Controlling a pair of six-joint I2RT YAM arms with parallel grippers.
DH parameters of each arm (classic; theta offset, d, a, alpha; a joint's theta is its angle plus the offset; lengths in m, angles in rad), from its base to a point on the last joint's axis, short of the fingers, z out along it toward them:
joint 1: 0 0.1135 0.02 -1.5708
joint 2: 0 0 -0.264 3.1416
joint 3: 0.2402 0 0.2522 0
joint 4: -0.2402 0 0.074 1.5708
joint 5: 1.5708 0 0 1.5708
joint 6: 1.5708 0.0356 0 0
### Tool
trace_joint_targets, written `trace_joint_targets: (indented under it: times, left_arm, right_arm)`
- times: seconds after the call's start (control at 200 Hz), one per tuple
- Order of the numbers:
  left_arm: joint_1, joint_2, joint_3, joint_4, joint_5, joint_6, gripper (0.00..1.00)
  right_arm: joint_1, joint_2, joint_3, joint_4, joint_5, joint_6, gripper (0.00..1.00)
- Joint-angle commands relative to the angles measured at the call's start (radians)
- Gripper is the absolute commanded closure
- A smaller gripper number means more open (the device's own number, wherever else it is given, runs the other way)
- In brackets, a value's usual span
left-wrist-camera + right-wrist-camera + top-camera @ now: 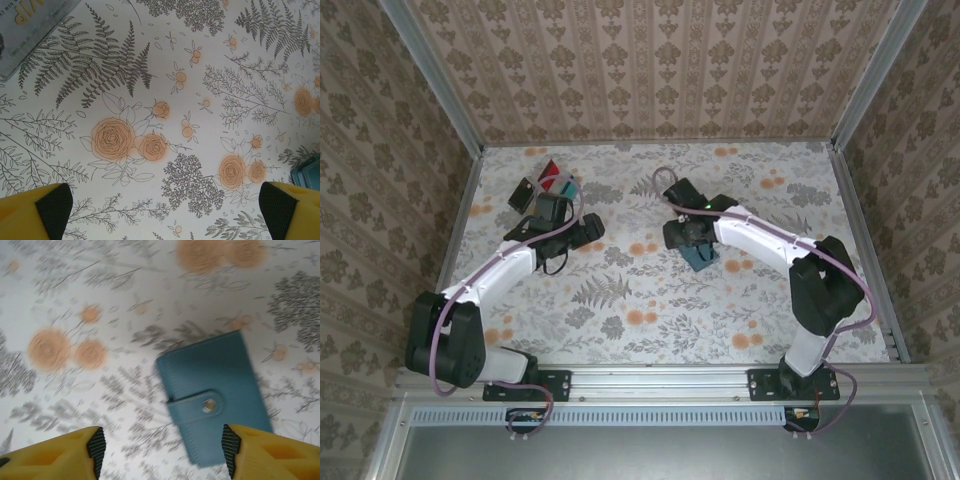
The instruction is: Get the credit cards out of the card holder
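Top view, left gripper [552,208]: you have it at the far left, just beside the credit cards [561,183] on the table [620,300].
Top view, right gripper [688,236]: it hangs mid-table over the card holder [703,257].
Left wrist view: your jaws stand wide apart with nothing between them; a grey card [30,35] lies at the upper left.
Right wrist view: your jaws are parted and grip nothing; the card holder lies flat, closed, with its snap tab across it.
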Motion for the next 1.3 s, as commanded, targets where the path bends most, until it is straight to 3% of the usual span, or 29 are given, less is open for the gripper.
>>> trace_joint_targets:
  times: [0.0,0.295,0.535,0.745,0.97,1.095,1.295]
  left_arm:
    - [0.003,-0.019,-0.001,-0.021,-0.009,-0.003,0.00]
    - [0.001,-0.025,-0.007,-0.039,-0.004,0.005,0.00]
    - [0.002,-0.031,-0.008,-0.040,-0.011,0.005,0.00]
    - [-0.002,-0.017,0.009,-0.038,-0.010,0.008,0.00]
    - [-0.023,0.022,0.036,-0.034,0.017,0.030,0.01]
    - [-0.049,0.060,0.064,-0.028,0.059,0.048,0.06]
    - [-0.126,0.145,0.107,0.028,0.174,0.055,0.07]
  right_arm:
    - [-0.080,0.049,-0.040,0.046,-0.093,0.092,0.24]
    - [-0.151,0.237,0.105,0.049,-0.150,0.110,0.13]
    - [-0.128,0.288,0.150,0.042,-0.268,0.059,0.15]
    - [-0.044,0.273,0.137,0.007,-0.381,-0.067,0.21]
    - [0.011,0.147,0.030,0.015,-0.364,-0.096,0.27]
    - [-0.007,-0.012,-0.077,0.057,-0.209,0.009,0.25]
    - [-0.065,-0.201,-0.274,0.088,-0.142,0.257,0.26]
